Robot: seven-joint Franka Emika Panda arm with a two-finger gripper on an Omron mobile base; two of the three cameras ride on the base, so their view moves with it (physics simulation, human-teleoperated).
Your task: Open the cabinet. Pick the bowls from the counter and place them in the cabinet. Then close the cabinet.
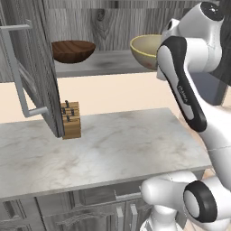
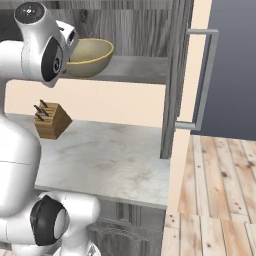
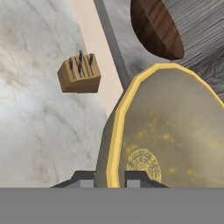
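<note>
Both bowls (image 1: 73, 50) (image 1: 145, 50) sit mouth-up in the cabinet (image 1: 108, 63).

The left base view looks forward and down from behind the arm's left side, over the worktop (image 1: 113, 149) toward the open cabinet (image 1: 103, 63) shelf. The right base view faces the same way from the arm's right side. Both share the knife block (image 1: 71, 119), the worktop and the beige bowl (image 2: 90, 56). The hand view sits very close above that bowl's rim (image 3: 114, 140), looking down along the fingers (image 3: 83, 178), with the knife block well below.
</note>
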